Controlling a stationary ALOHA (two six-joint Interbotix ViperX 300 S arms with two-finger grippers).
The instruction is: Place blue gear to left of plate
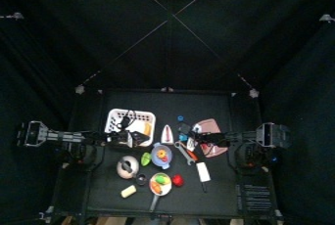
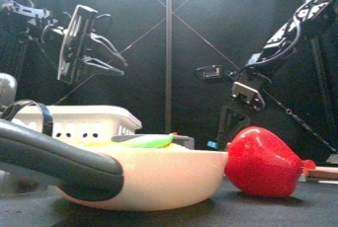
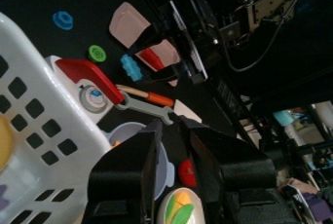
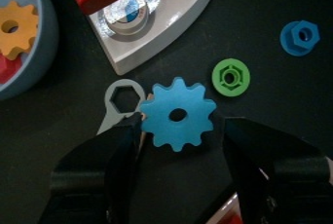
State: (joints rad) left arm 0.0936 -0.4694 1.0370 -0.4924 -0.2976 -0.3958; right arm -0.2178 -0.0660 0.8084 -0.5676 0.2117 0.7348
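The right pincer hangs spread over the blue gear, a jaw on either side, not pinching it; both jaws are cut off at the picture's edge. The gear lies flat on the worktop, touching a grey wrench at its 9 o'clock. A green nut sits at 1 o'clock, a blue nut farther that way. At 11 o'clock lies a toy iron; beyond it, a plate, half out of frame, holds an orange gear. The left pincer stands apart, empty. No writing is readable.

overhead, table-level front, two wrist close-ups
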